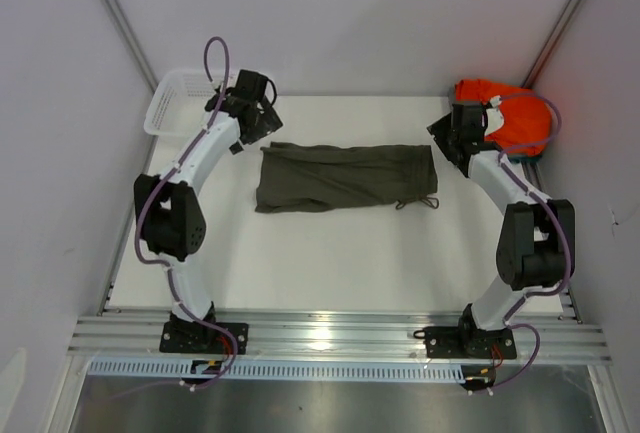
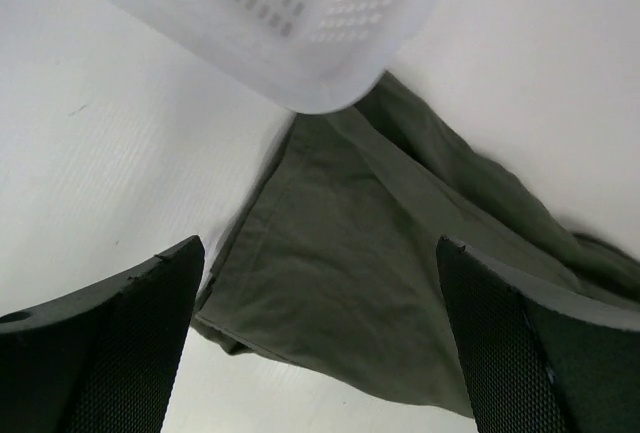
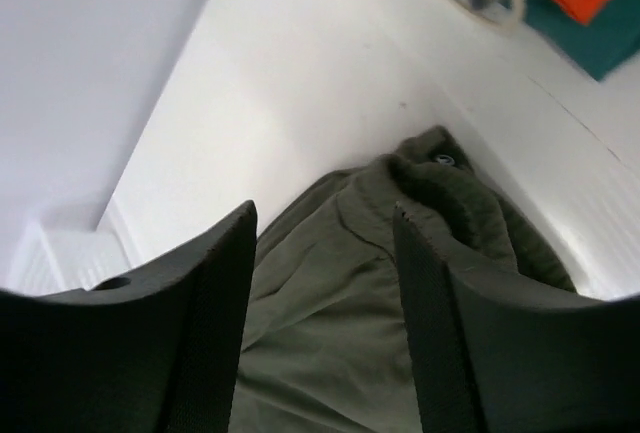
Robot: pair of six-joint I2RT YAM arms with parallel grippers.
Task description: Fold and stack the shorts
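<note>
The olive-green shorts [image 1: 345,175] lie folded into a long flat band across the middle of the table, with the drawstring [image 1: 420,201] trailing at the right end. My left gripper [image 1: 262,125] hovers over their far left corner. It is open, and the cloth [image 2: 350,273] lies flat on the table below, between its spread fingers [image 2: 120,343]. At the far right corner my right gripper [image 1: 447,138] is also open. The waistband with its eyelet [image 3: 443,160] shows just past the fingers [image 3: 450,333], and nothing is gripped.
A white perforated basket [image 1: 180,98] stands at the back left, close to the left gripper, and its corner [image 2: 300,13] overhangs the left wrist view. Bright orange shorts [image 1: 505,113] on a teal garment [image 3: 590,38] sit at the back right. Walls enclose the table.
</note>
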